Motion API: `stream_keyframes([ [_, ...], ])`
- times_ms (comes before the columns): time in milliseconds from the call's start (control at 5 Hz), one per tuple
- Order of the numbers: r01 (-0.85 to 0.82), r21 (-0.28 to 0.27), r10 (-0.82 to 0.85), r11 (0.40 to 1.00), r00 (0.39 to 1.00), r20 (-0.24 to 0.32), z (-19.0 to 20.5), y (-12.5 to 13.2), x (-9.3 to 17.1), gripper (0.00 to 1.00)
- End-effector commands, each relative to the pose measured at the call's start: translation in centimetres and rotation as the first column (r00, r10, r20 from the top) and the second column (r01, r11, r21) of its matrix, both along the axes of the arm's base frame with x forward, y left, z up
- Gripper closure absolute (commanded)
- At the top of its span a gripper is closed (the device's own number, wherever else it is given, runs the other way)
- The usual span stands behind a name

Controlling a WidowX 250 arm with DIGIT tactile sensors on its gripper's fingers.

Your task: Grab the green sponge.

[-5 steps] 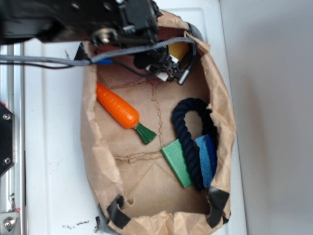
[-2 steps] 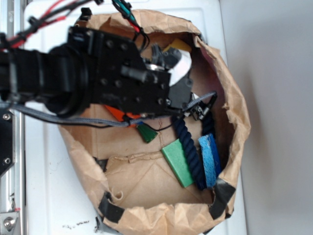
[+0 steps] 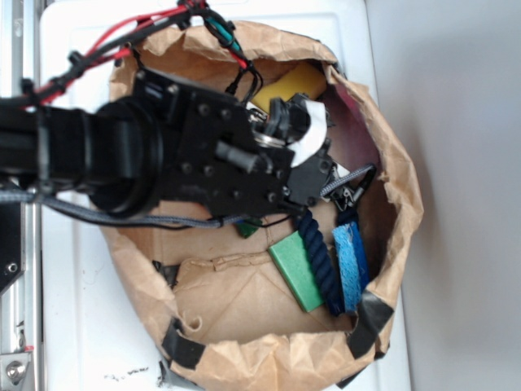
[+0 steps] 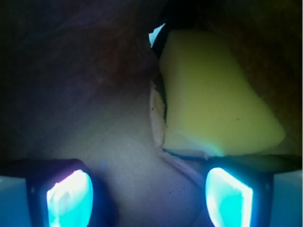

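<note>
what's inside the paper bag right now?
Inside the paper bag: green sponge, dark blue rope beside it, blue sponge and yellow sponge. The arm covers the bag's middle; only a green tip shows below it.

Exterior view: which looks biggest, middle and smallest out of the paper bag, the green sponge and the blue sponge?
1. Paper bag, by far the largest.
2. Green sponge and blue sponge look about alike; the rope hides part of each, so no ranking.
</note>
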State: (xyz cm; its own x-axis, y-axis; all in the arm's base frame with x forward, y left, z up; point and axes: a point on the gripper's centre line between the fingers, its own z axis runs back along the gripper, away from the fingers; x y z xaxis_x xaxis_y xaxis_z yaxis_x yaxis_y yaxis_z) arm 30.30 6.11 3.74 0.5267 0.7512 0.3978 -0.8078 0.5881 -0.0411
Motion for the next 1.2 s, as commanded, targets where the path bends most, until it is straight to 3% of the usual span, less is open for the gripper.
stream_keyframes([
  [0, 0.100, -0.103, -0.107, 0.990, 0.992, -0.069, 4.3, 1.9, 0.2, 0.00],
  [600, 0.100, -0.103, -0.107, 0.990, 0.992, -0.069, 4.3, 1.9, 0.2, 0.00],
  [1000, 0.139, -0.171, -0.153, 0.975, 0.986, -0.066, 4.9, 4.3, 0.4, 0.00],
])
